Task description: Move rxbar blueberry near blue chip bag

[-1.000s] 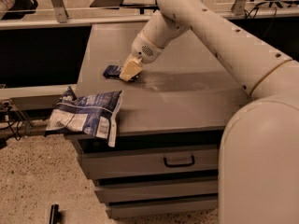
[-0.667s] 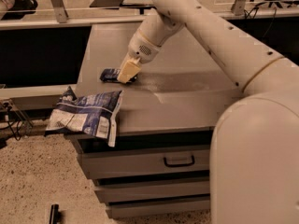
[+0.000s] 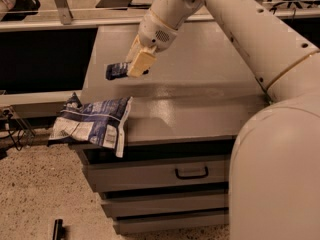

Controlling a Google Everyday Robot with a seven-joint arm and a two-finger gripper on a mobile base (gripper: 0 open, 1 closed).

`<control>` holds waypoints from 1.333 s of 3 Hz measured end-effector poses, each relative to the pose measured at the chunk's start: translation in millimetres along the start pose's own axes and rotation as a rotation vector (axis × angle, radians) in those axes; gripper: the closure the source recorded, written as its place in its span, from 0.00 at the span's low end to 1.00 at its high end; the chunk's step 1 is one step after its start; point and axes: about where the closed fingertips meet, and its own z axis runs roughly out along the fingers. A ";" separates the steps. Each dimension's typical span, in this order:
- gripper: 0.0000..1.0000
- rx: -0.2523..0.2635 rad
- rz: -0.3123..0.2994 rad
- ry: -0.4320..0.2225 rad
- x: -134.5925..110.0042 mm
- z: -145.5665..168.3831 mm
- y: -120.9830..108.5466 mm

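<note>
The rxbar blueberry, a small dark navy bar, is at the left part of the grey table top, its right end held between the pale fingers of my gripper. The gripper reaches down from the upper right and is shut on the bar, which seems to sit just above the surface. The blue chip bag, crumpled blue and white, lies at the table's front left corner and hangs over the edge. The bar is a short way behind the bag, apart from it.
The table is a cabinet with drawers below, one with a dark handle. My large white arm fills the right side. A rail runs behind the table. A small black object lies on the speckled floor.
The gripper with the bar has shifted up. The chip bag has not moved.
</note>
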 end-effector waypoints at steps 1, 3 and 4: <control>1.00 0.006 -0.039 0.005 -5.4 -15.0 5.3; 1.00 -0.042 -0.061 0.007 -4.4 -11.5 5.3; 1.00 -0.020 -0.087 -0.025 -4.5 -7.9 0.1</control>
